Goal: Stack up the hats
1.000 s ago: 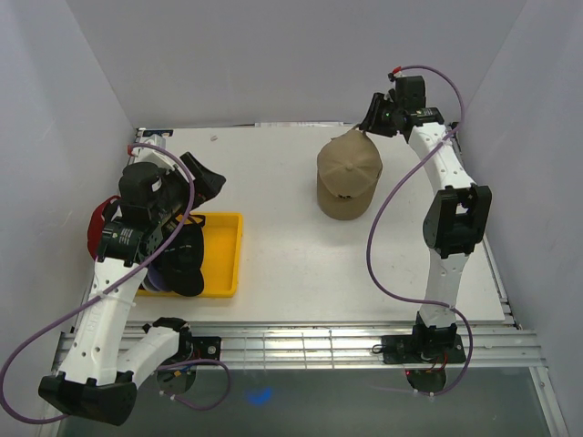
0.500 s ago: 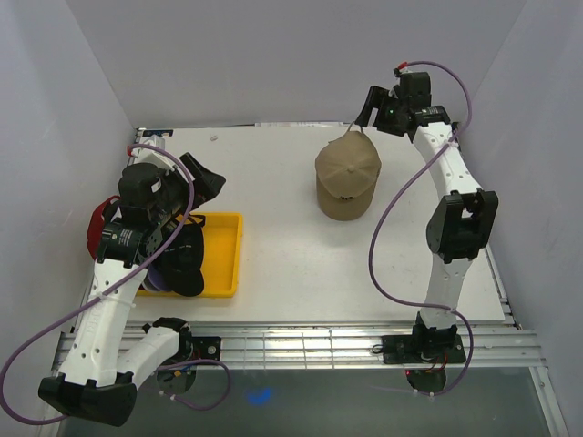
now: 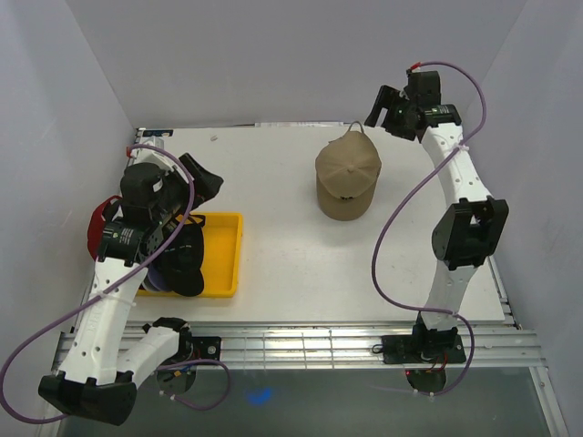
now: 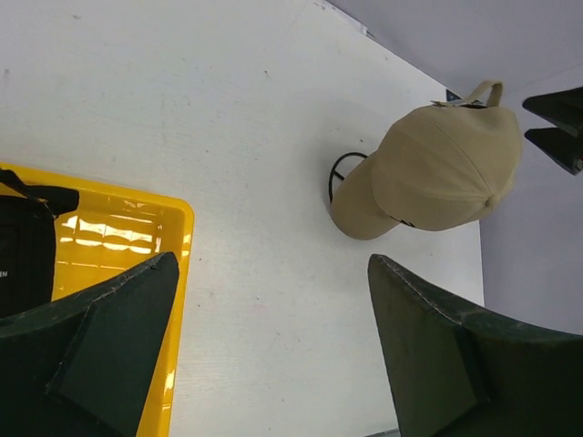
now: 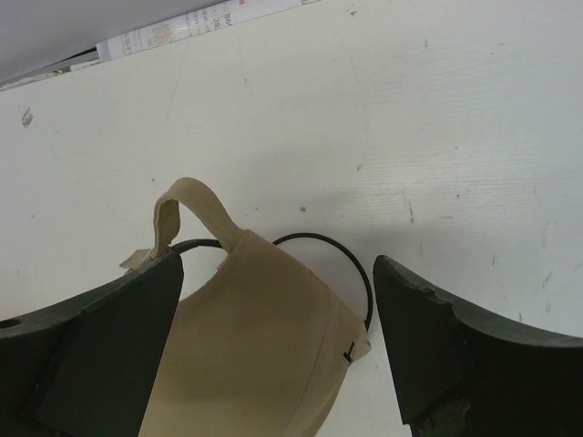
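A tan hat point(image 3: 348, 179) sits on a black wire stand at the back middle of the table, brim toward the near side. Its back strap point(image 5: 182, 208) loops upward. My right gripper point(image 3: 381, 107) hangs open just behind and above it, touching nothing; from its wrist the tan hat point(image 5: 255, 355) lies below the spread jaws of the gripper point(image 5: 278, 264). A black hat point(image 3: 187, 259) lies in the yellow tray point(image 3: 228, 238). A red hat point(image 3: 95, 229) shows at the far left, partly hidden by my left arm. My left gripper point(image 3: 205, 180) is open and empty above the tray's far corner.
The wire stand's ring point(image 5: 351, 259) pokes out from under the tan hat. Grey walls close in the table on three sides. The tray's rim point(image 4: 179, 264) lies under my left finger. White tabletop point(image 3: 301, 264) stretches between tray and stand.
My right gripper has opened, let go of the tan hat's back strap, and drawn back up and to the right. The hat stays on the stand. The left arm has barely moved.
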Controlling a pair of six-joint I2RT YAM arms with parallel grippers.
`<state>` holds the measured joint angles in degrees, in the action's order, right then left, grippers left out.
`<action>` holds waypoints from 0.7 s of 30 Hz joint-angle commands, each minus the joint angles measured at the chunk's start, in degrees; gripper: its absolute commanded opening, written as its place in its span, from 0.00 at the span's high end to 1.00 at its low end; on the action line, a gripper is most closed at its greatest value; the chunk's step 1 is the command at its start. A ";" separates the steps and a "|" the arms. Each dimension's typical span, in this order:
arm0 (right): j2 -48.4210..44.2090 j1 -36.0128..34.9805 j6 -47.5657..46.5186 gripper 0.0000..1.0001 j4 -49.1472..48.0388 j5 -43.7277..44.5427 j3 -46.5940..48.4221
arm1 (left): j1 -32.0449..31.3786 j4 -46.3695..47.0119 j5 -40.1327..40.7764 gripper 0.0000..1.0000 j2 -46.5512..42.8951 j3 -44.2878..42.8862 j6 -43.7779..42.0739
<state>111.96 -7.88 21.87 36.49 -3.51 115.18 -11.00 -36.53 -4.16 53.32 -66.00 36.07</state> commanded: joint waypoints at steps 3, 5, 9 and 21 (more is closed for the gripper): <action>-10.52 1.29 -0.24 0.09 2.18 0.53 -1.88 | -0.25 -7.48 11.08 0.08 1.52 -2.90 1.89; -15.00 1.38 -0.86 0.11 2.62 -0.97 -4.42 | -0.25 -9.69 13.82 0.10 1.87 -3.87 3.03; -24.05 -1.42 -1.03 0.12 -0.63 -8.79 -12.68 | -0.24 -15.13 21.02 0.12 1.79 -5.72 4.18; -24.09 -40.00 5.11 0.23 -8.09 0.52 -19.90 | -0.24 -22.70 24.82 0.18 -2.34 -5.54 8.31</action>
<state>85.67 -42.11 24.40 33.15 -6.20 95.96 -11.00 -57.34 18.70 53.54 -69.91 43.33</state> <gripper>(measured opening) 0.789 0.820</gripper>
